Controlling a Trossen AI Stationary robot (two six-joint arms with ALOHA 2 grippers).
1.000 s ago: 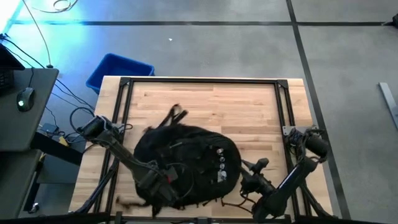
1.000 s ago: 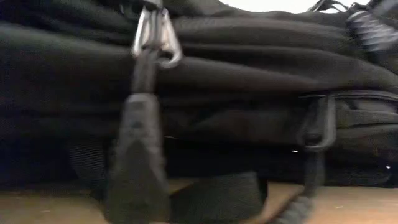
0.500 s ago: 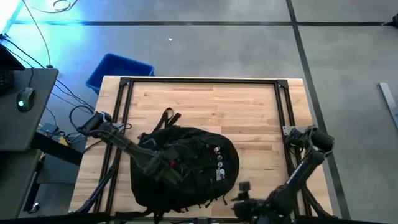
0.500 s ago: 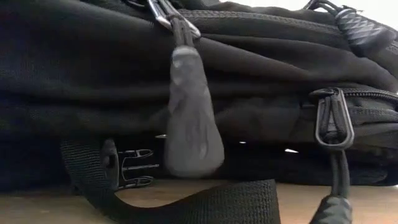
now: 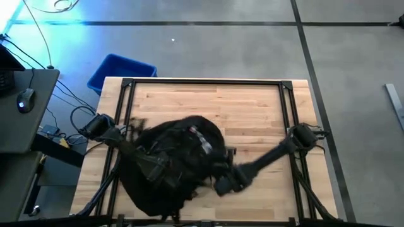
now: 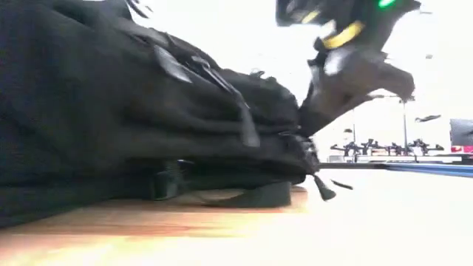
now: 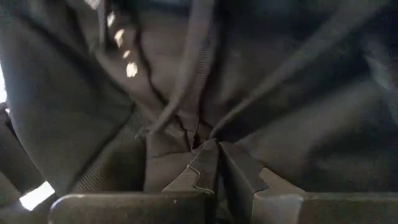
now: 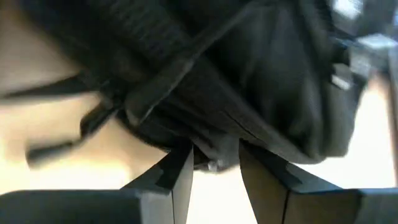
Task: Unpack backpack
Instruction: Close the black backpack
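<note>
Evidently both arms work the backpack (image 5: 173,167), which lies on the surface's (image 5: 252,107) left-front part; left gripper (image 7: 208,155) is clamped tight on a fabric fold, prob. to anchor the bag; right gripper (image 8: 214,155), jaws part-way open, straddles its edge w/ fabric between, likely seeking a zip; wooden surface w/ black frame; blue bin (image 5: 120,70) on grey floor behind.

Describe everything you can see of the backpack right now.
The backpack is large, black fabric, slumped on the wooden table's left-front part, with straps and a zip pull hanging loose. The left gripper is shut, pinching its fabric. The right gripper meets its right edge, fingers parted around a fold.
</note>
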